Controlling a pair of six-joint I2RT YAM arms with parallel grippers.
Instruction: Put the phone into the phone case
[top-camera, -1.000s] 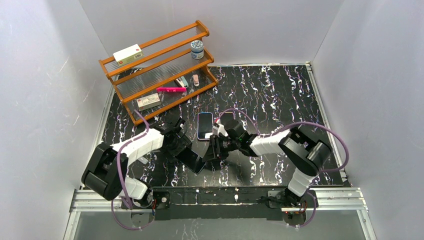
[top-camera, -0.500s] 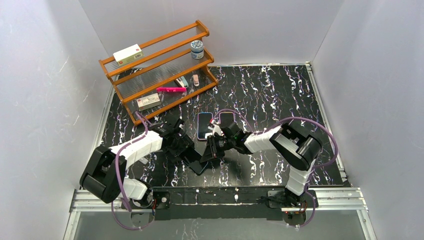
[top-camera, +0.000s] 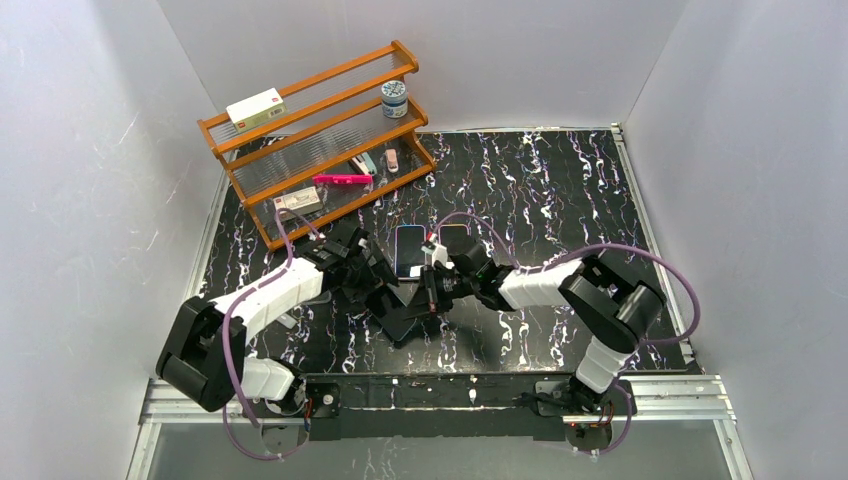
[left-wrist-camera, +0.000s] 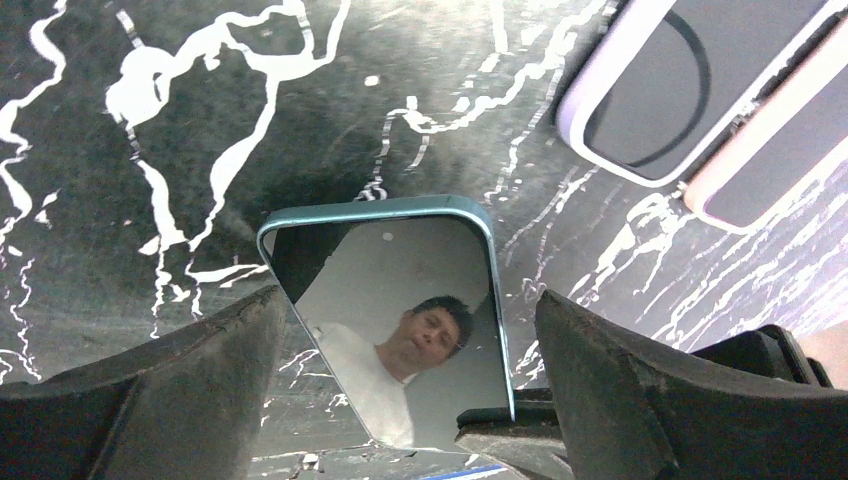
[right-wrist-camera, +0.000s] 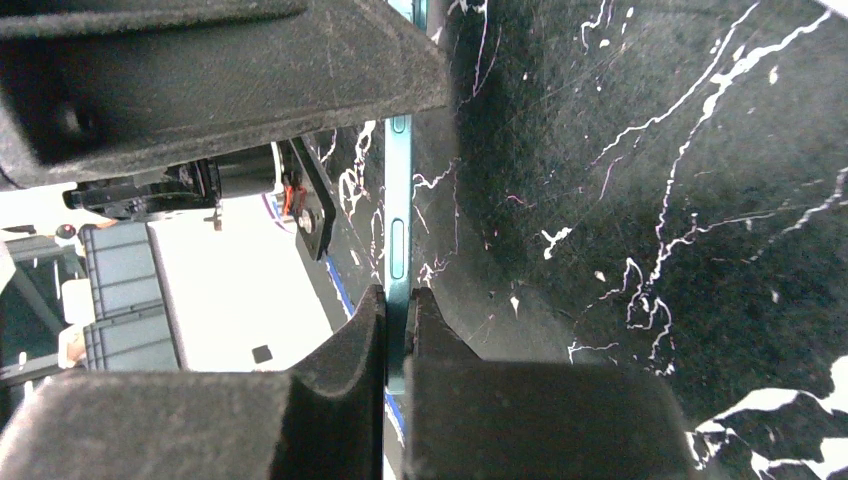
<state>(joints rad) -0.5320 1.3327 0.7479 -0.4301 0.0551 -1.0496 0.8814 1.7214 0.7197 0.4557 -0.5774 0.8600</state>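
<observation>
Although the white box (top-camera: 255, 107) on top of the wooden rack (top-camera: 330, 100) at the upper left of the overhead view carries print, it is too small for you to read. The phone (left-wrist-camera: 395, 290) shows no logo, only a man's reflection in its glass. You will find it at the lower centre of the overhead view, tilted up off the black marbled table (top-camera: 560, 190) between the 2 grippers. The right gripper (right-wrist-camera: 397, 315) pinches its teal edge, 1 finger on each face. The left gripper (left-wrist-camera: 408, 310) has its fingers (left-wrist-camera: 150, 390) spread to either side of the phone's width; you cannot tell whether either pad touches it. A lavender-rimmed phone lies flat at the upper right of the left wrist view, apart from the teal-edged one. A peach-edged slab (left-wrist-camera: 770, 150) just beside it is cut off by the frame, but the overhead view shows it is a phone too.
</observation>
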